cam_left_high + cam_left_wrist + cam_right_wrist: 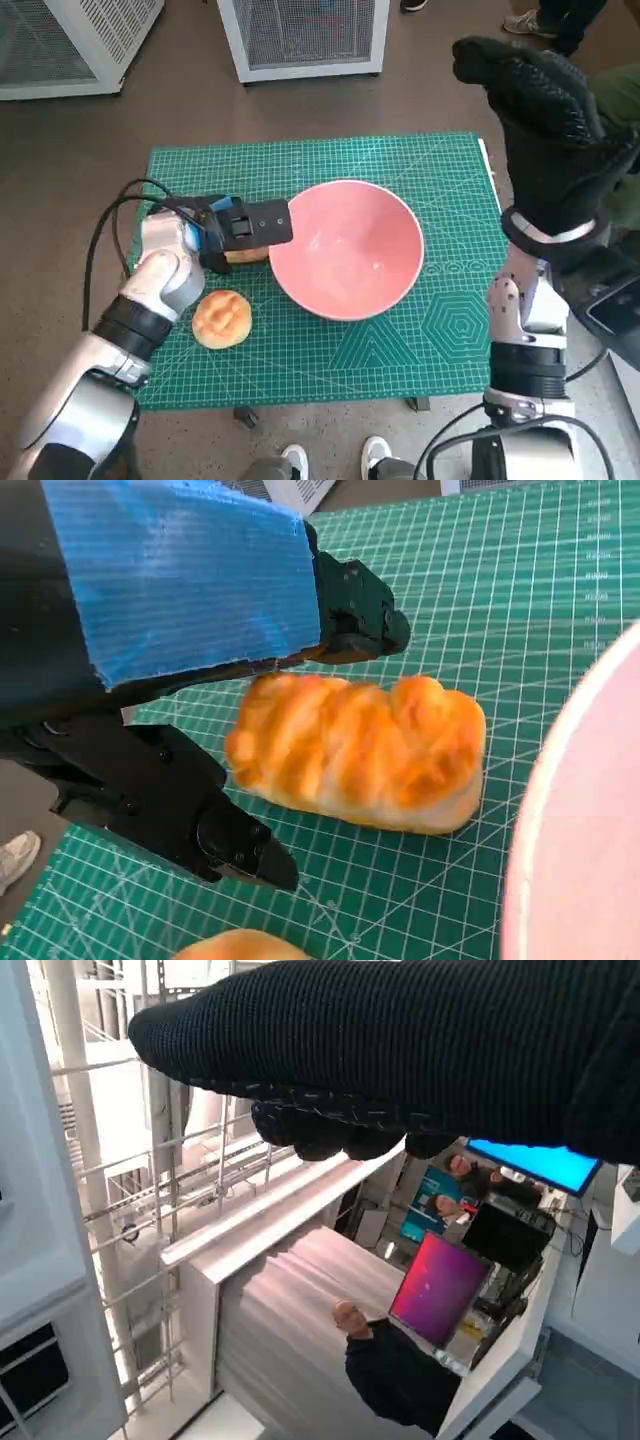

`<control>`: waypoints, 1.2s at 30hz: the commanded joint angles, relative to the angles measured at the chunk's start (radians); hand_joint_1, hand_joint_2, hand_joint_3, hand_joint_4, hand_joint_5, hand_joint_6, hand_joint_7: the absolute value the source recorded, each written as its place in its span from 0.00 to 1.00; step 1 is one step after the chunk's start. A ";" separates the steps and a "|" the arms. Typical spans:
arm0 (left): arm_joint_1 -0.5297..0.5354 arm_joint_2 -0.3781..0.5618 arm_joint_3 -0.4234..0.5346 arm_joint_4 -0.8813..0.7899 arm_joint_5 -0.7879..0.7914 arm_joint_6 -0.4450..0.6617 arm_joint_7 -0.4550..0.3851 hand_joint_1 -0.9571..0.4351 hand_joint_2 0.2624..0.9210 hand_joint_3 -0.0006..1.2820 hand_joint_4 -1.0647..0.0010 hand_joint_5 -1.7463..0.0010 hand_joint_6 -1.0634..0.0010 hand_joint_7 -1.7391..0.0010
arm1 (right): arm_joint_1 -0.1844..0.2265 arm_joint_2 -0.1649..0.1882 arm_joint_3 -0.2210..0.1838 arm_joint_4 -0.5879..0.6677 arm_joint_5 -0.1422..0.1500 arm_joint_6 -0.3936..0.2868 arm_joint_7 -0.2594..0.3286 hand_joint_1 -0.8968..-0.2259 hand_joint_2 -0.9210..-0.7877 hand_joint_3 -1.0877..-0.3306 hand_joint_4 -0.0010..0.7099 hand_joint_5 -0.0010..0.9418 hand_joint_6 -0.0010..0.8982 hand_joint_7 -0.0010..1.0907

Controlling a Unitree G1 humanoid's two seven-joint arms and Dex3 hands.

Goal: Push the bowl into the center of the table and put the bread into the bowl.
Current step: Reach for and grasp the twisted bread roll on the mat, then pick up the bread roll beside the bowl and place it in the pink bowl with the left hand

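Green matting covers the table. Left robot hand straddles the bread loaf, fingers wide, hiding most of it; the bowl sits centrally just right. Right robot hand hangs raised beyond the right edge, its grasp unclear.

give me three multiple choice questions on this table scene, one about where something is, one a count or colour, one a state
1. Where is the round bun?
A. in the bowl
B. on the mat, near the left forearm
C. on the floor

2. What colour is the bowl?
A. pink
B. white
C. blue

3. What is the left hand doing?
A. resting inside the bowl
B. raised off the table
C. fingers on either side of the long bread

Answers: 1 B, the head view shows it on the green mat. 2 A, pink inside and on the rim. 3 C, the left wrist view shows a black finger on each side of the loaf.
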 commanded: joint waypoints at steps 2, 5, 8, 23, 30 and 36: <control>-0.010 -0.022 0.011 0.027 0.022 -0.004 0.039 0.59 0.67 0.01 0.60 0.96 0.68 0.98 | 0.019 -0.008 0.001 -0.006 0.001 0.014 -0.007 0.35 0.00 0.50 0.44 0.00 0.31 0.25; 0.000 -0.028 0.017 0.029 0.025 -0.007 0.066 0.62 0.69 0.01 0.53 0.95 0.64 0.98 | 0.019 -0.009 0.001 -0.007 0.003 0.016 -0.007 0.34 0.00 0.50 0.44 0.00 0.31 0.26; 0.013 -0.035 0.021 0.043 0.027 -0.028 0.120 0.64 0.72 0.02 0.44 0.92 0.61 0.97 | 0.021 -0.008 0.002 -0.012 0.005 0.019 -0.007 0.34 0.00 0.50 0.44 0.00 0.31 0.26; 0.050 -0.028 0.020 0.122 0.053 -0.180 0.339 0.70 0.94 0.15 0.47 0.17 0.36 0.48 | 0.025 -0.009 0.002 -0.030 0.022 0.041 0.004 0.34 0.00 0.50 0.44 0.00 0.31 0.26; 0.055 -0.016 0.033 0.140 0.061 -0.233 0.384 0.69 0.80 0.33 0.53 0.10 0.44 0.38 | 0.027 -0.005 0.004 -0.036 0.025 0.044 0.006 0.34 0.00 0.51 0.44 0.00 0.31 0.26; 0.056 -0.002 0.044 0.127 0.064 -0.240 0.379 0.69 0.93 0.20 0.52 0.14 0.45 0.37 | 0.025 -0.006 0.004 -0.033 0.033 0.043 0.012 0.34 0.00 0.52 0.44 0.00 0.32 0.26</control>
